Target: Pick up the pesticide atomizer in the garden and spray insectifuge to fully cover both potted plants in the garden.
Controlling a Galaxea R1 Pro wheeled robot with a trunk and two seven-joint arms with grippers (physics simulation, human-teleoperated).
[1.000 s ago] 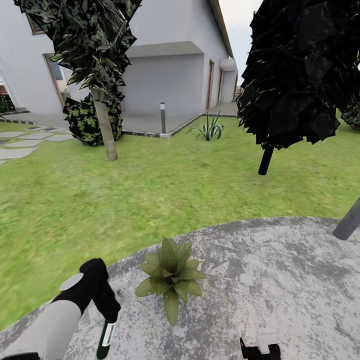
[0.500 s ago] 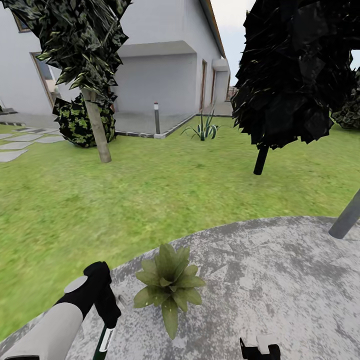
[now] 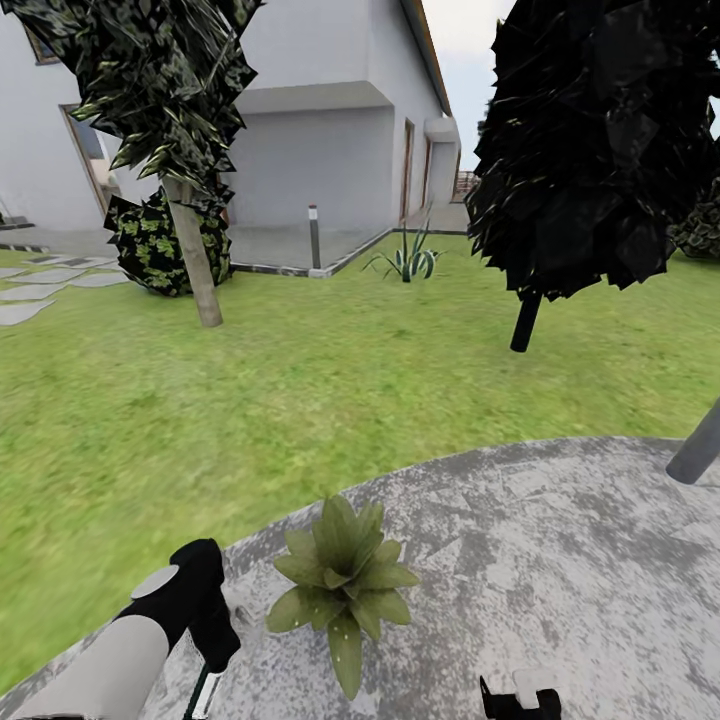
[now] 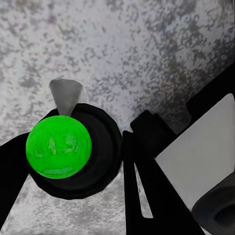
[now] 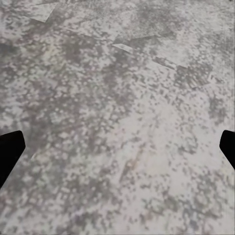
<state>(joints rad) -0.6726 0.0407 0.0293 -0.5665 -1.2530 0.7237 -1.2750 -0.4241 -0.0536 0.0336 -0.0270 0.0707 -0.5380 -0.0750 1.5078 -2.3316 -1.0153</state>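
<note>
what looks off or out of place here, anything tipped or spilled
Nothing stands out. The light-green potted plant stands upright on the stone patio, with no spill around it. The left gripper holds the spray bottle beside it.

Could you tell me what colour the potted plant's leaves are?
Light green, faintly speckled, on the potted plant; head view.

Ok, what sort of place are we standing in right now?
A house garden, by the look of it: a green lawn around a round mottled-grey stone patio, trees on the grass, and a white house behind. One potted plant sits at the patio's edge.
</note>
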